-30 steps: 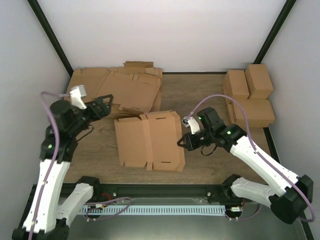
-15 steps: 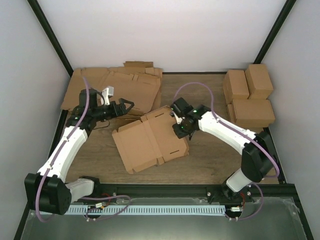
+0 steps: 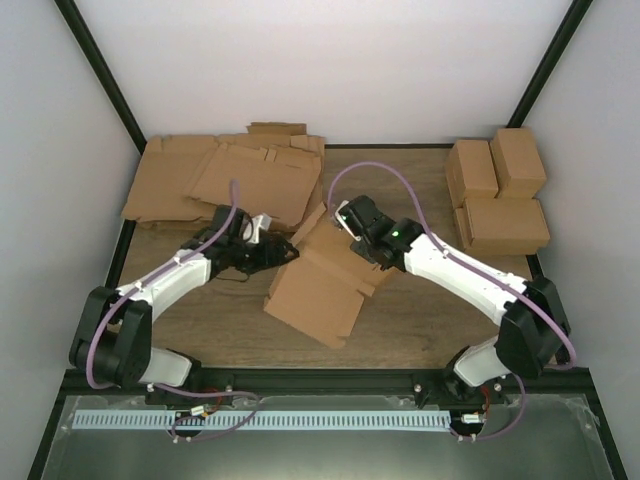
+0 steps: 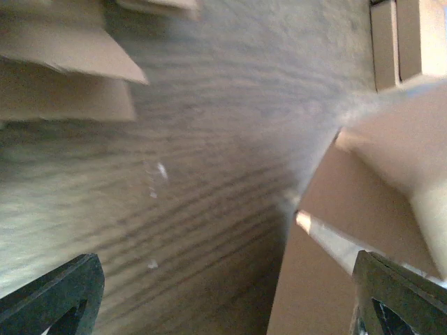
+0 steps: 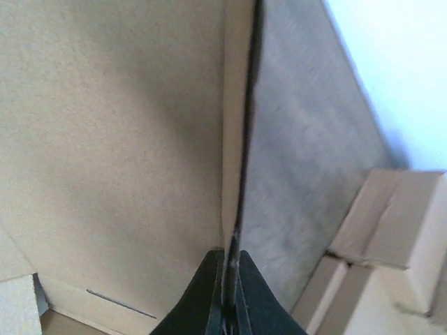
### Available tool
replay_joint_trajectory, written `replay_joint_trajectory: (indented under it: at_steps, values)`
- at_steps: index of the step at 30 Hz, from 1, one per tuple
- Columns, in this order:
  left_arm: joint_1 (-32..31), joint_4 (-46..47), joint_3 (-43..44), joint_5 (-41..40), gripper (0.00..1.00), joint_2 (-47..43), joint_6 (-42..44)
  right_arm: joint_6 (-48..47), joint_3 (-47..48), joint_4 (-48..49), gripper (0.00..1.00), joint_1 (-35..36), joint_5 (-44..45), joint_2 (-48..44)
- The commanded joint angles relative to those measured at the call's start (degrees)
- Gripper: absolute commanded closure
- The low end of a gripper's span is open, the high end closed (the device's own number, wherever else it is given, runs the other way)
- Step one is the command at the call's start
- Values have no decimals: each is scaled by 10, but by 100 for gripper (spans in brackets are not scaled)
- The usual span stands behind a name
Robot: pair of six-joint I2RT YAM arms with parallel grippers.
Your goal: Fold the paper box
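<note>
1. Two arms attend the paper box point(image 3: 322, 292), which lies part-folded near the middle of the table point(image 3: 200, 310), one panel raised at its far edge and the rest flat
2. Right gripper point(image 3: 342, 236): jaws together, clamped on the thin edge of the raised panel
3. Left gripper point(image 3: 284, 252): jaws fully apart, holding nothing, low over the table just beside the box's left edge
4. Step in hand, as judged: standing a panel up about its crease. Recommended practice:
   - the right arm should swing the panel in an arc about the crease and not drag it, or the whole sheet will slide
   - the left gripper should press on the flat base panel close to the crease to anchor it
   - the pinch looks shallow, so move slowly to avoid slipping off or tearing the edge
5. Findings peculiar to each view:
   - overhead alone shows both arms together, the box lying askew, the flat cardboard sheets point(image 3: 230, 180) far left and the finished boxes point(image 3: 500, 190) far right, only the latter well apart from the work
   - the right wrist view alone confirms the pinch, with the cardboard edge rising from between the closed fingers point(image 5: 213, 293)
   - the left wrist view, though blurred, alone shows bare wood and the box's edge lying between the spread fingers point(image 4: 56, 296), with no contact evident
</note>
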Motion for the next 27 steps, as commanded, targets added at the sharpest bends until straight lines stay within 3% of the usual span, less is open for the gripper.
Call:
replay_joint_trajectory:
  at_steps: [1, 7, 13, 20, 23, 27]
  values:
    - [-58, 88, -38, -10, 0, 7, -48, -119, 24, 110, 99, 3, 40, -24]
    - [-97, 157, -105, -54, 0, 16, -114, -173, -10, 161, 99, 32, 53, -32]
    - [-96, 76, -99, -136, 0, -67, -106, -189, -65, 218, 99, 45, 83, -40]
    - [-86, -38, -69, -166, 0, -177, -87, -200, -119, 284, 99, 47, 92, -33]
    - [-63, -67, -44, -153, 0, -210, -89, -195, -126, 289, 99, 59, 95, -29]
    - [-15, -14, -41, -89, 0, -248, -102, -207, -145, 299, 99, 94, 82, -34]
